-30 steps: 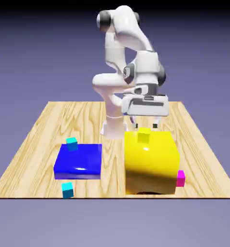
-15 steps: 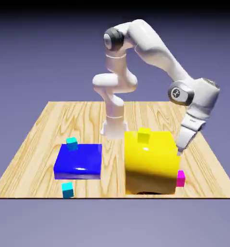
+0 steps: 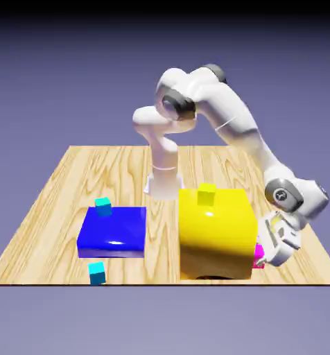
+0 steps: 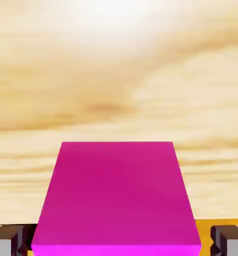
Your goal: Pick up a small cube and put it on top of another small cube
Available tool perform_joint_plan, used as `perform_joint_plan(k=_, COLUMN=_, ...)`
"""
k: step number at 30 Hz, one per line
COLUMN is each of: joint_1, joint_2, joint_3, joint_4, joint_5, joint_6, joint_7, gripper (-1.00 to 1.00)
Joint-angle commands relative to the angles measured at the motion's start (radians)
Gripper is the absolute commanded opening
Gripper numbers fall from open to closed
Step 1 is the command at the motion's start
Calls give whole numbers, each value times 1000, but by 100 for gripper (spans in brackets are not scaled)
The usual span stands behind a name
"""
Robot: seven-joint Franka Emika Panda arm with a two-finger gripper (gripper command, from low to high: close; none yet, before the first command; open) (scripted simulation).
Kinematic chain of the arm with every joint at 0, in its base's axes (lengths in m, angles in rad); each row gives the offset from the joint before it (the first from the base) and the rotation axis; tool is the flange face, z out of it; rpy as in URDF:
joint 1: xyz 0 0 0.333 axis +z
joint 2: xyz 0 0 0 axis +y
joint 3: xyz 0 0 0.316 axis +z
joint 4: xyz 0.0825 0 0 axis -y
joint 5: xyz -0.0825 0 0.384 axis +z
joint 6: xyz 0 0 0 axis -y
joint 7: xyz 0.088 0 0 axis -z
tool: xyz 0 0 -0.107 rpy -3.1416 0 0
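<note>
Jaws of the gripper (image 4: 119, 245) straddle the magenta cube (image 4: 116, 195); whether they pinch it, I cannot tell. It lies on the table (image 3: 43, 249), beside the big yellow block (image 3: 216, 239). Its upper face is plain, flat and deep pink, crisp-edged, with a brighter strip below. The yellow cube (image 3: 206, 195) sits atop the block.

The small magenta cube (image 4: 116, 195), plain and flat-faced, sits upright on the surface (image 4: 116, 100), between the end effector's (image 3: 260, 262) 2 fingertips, a gap showing on 1 side. The small yellow cube (image 3: 206, 195), plain too, rests upright on the big yellow block (image 3: 216, 236), higher than the end effector, toward the exterior view's left.
</note>
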Motion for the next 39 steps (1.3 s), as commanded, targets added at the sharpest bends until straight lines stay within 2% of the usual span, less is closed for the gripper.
perform_joint_plan(k=1, joint_1=6, joint_2=-31, joint_3=23, joint_4=19, joint_5=30, joint_6=-43, joint_7=-18, gripper=-100)
perform_joint_plan(k=3, joint_1=4, joint_2=-93, joint_3=39, joint_4=34, joint_5=100, joint_6=-95, joint_7=-63, gripper=-100)
perform_joint_plan(k=12, joint_1=82, joint_2=-329, joint_3=-250, joint_4=41, joint_5=458, joint_6=282, joint_7=189, gripper=-100)
perform_joint_plan(k=15, joint_1=62, joint_2=-426, joint_3=-313, joint_4=29, joint_5=587, joint_6=232, joint_7=241, gripper=-100)
perform_joint_plan(k=23, joint_1=-46, joint_2=-656, joint_3=-404, joint_4=-16, joint_5=870, joint_6=-116, joint_7=301, gripper=-100)
perform_joint_plan(k=32, joint_1=-127, joint_2=-713, joint_3=-344, joint_4=-27, joint_5=915, joint_6=-498, joint_7=295, gripper=-100)
perform_joint_plan(k=34, joint_1=-119, joint_2=-704, joint_3=-330, joint_4=-16, joint_5=901, joint_6=-513, joint_7=315, gripper=-100)
perform_joint_plan(k=39, joint_1=-121, joint_2=-735, joint_3=-331, joint_4=-197, joint_5=906, joint_6=-362, joint_7=308, gripper=-100)
